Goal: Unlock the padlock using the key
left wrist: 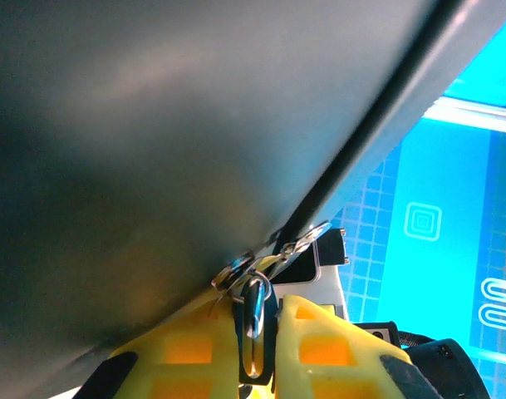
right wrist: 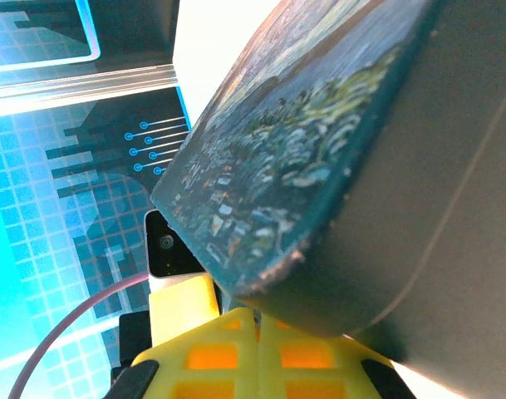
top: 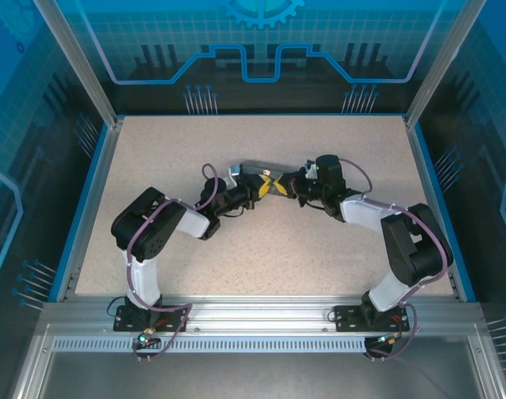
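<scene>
At mid-table, the left gripper (left wrist: 255, 353) is clamping what appears to be the padlock (left wrist: 253, 320) by its shackle, under the painted tin (right wrist: 319, 141). The right gripper (right wrist: 257, 332) is pressing closed at the tin's edge; I cannot tell what it is pinching. Judged step: presenting the lock. Next: finding the key and aligning it precisely.

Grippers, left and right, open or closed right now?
Left gripper: shut on small silver metal loop.
Right gripper: shut, at corner of painted dark-blue tin.

Two sets of yellow jaws tip to tip beside grey tin (top: 251, 169)
</scene>
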`<state>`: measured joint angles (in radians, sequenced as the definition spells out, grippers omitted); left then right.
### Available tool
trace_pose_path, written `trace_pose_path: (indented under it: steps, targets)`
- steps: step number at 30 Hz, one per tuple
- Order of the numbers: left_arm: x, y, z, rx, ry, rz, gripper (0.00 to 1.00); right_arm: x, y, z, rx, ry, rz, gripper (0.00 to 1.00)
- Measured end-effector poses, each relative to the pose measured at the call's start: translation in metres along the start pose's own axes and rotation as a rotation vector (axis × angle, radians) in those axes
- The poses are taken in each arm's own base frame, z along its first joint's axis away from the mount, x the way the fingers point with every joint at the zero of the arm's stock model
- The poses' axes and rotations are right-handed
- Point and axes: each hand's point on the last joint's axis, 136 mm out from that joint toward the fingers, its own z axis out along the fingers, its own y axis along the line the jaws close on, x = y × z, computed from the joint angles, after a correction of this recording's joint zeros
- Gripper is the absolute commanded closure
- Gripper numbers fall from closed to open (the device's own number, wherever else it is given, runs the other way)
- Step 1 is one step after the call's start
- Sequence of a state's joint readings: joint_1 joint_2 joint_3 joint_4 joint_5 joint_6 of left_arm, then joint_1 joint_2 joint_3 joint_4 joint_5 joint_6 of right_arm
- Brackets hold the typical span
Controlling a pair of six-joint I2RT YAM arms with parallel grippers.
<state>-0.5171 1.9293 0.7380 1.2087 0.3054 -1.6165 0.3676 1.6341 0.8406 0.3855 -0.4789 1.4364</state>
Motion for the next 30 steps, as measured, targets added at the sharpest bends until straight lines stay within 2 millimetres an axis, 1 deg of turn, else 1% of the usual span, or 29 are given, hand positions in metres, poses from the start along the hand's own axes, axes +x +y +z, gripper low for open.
trace_pose_path:
  steps: [7,11,15,18,20,24,27,30]
  targets:
    - [-0.005,0.000,0.000,0.003,-0.036,-0.001,1.00,-0.003,0.000,0.003,0.009,-0.002,-0.011,1.00]
    - [-0.004,0.005,-0.001,-0.004,-0.053,-0.011,1.00,-0.003,-0.003,0.003,0.021,0.000,-0.020,0.90]
    - [-0.001,0.009,-0.001,-0.012,-0.060,-0.013,1.00,-0.002,-0.007,0.003,0.036,0.004,-0.029,0.83]
    - [0.003,0.012,-0.002,-0.020,-0.057,-0.016,1.00,-0.002,-0.006,0.001,0.035,0.002,-0.040,0.72]
    - [0.005,0.014,-0.002,-0.025,-0.053,-0.017,1.00,-0.002,-0.005,-0.001,0.032,-0.001,-0.049,0.60]
    - [0.008,0.018,-0.002,-0.033,-0.042,-0.022,1.00,-0.003,0.001,-0.009,0.013,-0.014,-0.073,0.42]
    - [0.009,0.019,-0.002,-0.038,-0.039,-0.024,1.00,-0.001,0.006,-0.015,-0.002,-0.019,-0.100,0.34]
    - [0.010,0.020,-0.002,-0.039,-0.033,-0.024,1.00,0.004,0.010,-0.023,-0.012,-0.021,-0.130,0.31]
